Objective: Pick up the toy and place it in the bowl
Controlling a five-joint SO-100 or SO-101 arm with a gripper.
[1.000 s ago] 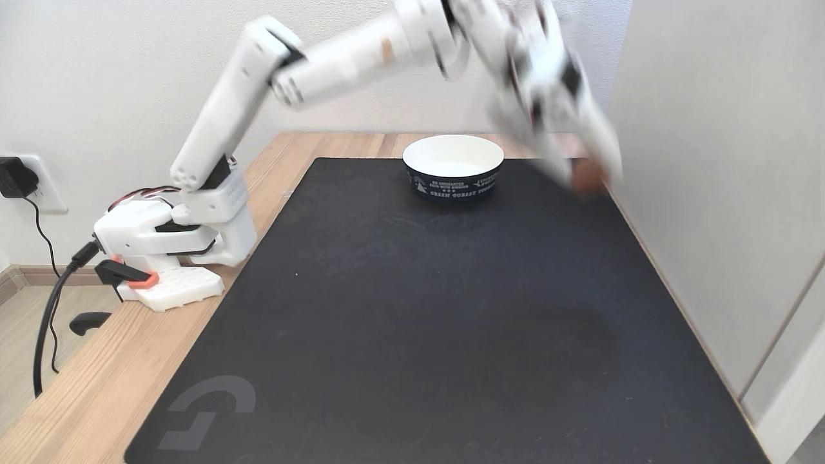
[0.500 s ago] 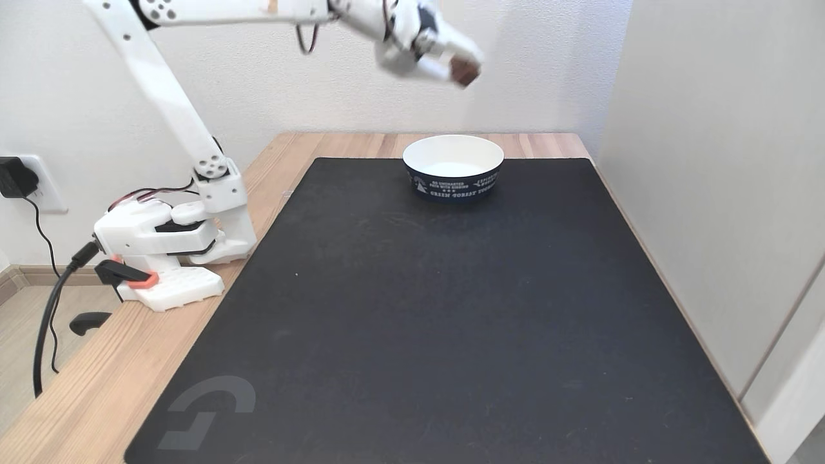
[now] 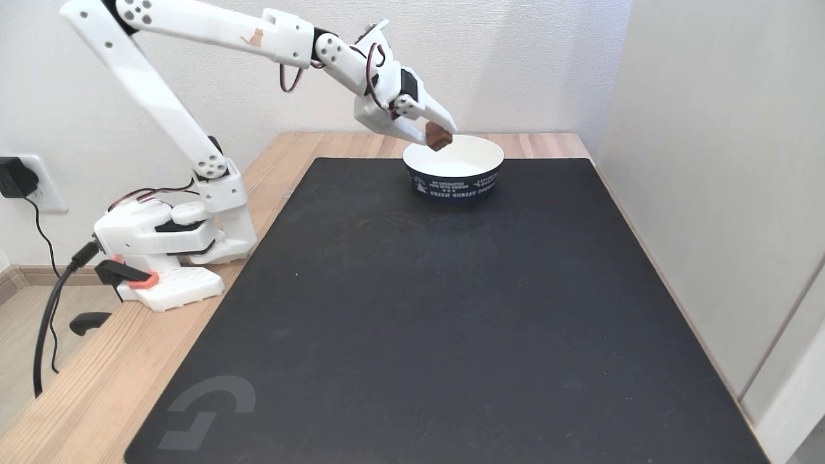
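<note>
The toy, a small reddish-brown cube, is held between the white fingers of my gripper, which is opening. It hangs just above the left part of the rim of the bowl, a round paper bowl, white inside and dark navy outside with white lettering. The bowl stands at the far edge of the black mat, and its white inside shows nothing in it. My arm reaches in from the upper left.
A black mat covers most of the wooden table. The arm's white base is clamped at the table's left edge, with cables and a wall plug beside it. A pale wall panel borders the right side.
The gripper carried the toy from low at the mat's far right edge, up and leftward, then came down to just above the bowl's left rim.
</note>
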